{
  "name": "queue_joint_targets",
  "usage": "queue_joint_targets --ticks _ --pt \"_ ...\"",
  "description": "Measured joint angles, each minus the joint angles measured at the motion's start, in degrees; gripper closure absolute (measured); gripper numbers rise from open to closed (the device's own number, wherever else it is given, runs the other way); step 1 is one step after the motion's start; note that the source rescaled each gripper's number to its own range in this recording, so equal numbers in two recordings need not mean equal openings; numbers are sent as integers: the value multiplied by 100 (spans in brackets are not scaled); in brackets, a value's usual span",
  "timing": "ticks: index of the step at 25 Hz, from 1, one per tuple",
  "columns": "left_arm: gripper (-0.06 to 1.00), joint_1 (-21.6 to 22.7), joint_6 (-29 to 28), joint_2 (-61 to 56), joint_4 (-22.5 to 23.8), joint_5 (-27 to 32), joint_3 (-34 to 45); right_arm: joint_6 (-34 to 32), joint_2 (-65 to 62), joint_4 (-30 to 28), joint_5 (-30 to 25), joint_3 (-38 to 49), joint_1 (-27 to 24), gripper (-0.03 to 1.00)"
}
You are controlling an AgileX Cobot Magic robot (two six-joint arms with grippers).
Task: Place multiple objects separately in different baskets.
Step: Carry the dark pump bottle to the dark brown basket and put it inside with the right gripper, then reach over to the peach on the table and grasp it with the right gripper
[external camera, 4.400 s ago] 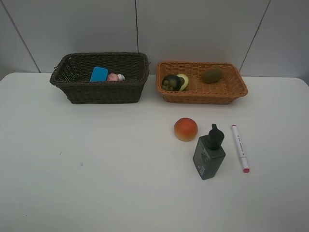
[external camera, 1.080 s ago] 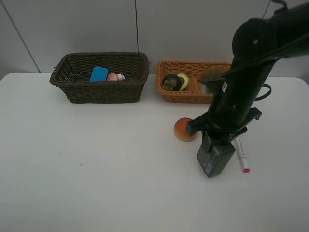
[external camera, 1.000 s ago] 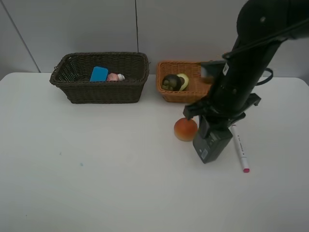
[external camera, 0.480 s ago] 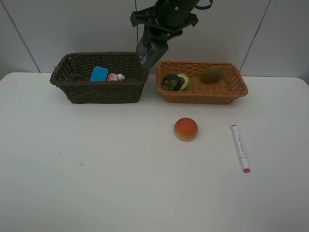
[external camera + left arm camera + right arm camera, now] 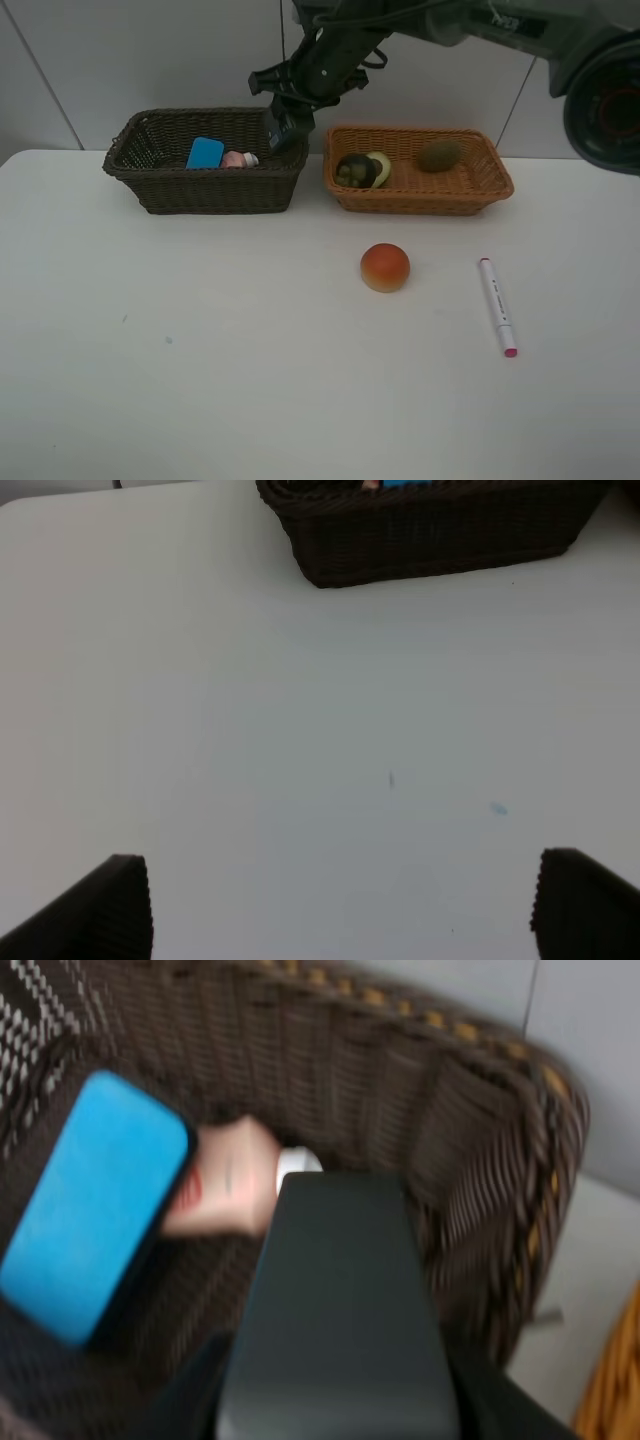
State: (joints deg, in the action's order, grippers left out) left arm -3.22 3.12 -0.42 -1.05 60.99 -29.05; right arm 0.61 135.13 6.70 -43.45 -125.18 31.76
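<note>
right hand (image 5: pixel 296 98) part-closed, gripping dark pump bottle (image 5: pixel 340 1310)

**Q:** Dark pump bottle (image 5: pixel 279 126), status?
**A:** I hold it in the air, over the right end of the dark brown basket (image 5: pixel 150 190). The blue eraser (image 5: pixel 205 153) and pink bottle (image 5: pixel 236 159) lie inside that basket.

**Q:** The others?
**A:** The mangosteen (image 5: pixel 353 171), avocado half (image 5: pixel 380 167) and kiwi (image 5: pixel 439 156) are in the orange-tan basket (image 5: pixel 420 198). The peach (image 5: pixel 385 267) and white marker (image 5: pixel 497 305) lie in front of it, apart.

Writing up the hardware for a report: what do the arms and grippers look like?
The right arm is dark grey to black, rounded, with white lettering, looped black cables and a big round joint. The left gripper has two black ribbed fingers.
</note>
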Motion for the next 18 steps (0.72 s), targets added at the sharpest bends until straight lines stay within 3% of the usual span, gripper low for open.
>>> queue_joint_targets --ticks 3,7,10,13,18 --pt "2 0 0 0 0 0 0 0 19 8 409 0 62 56" --pt "2 0 0 0 0 0 0 4 -9 11 827 -48 177 10" --pt "2 0 0 0 0 0 0 4 -15 -12 692 -48 188 0" --pt "2 0 0 0 0 0 0 4 -97 -66 108 -48 188 -2" --pt "2 0 0 0 0 0 0 4 -621 -133 -2086 -48 188 -2"
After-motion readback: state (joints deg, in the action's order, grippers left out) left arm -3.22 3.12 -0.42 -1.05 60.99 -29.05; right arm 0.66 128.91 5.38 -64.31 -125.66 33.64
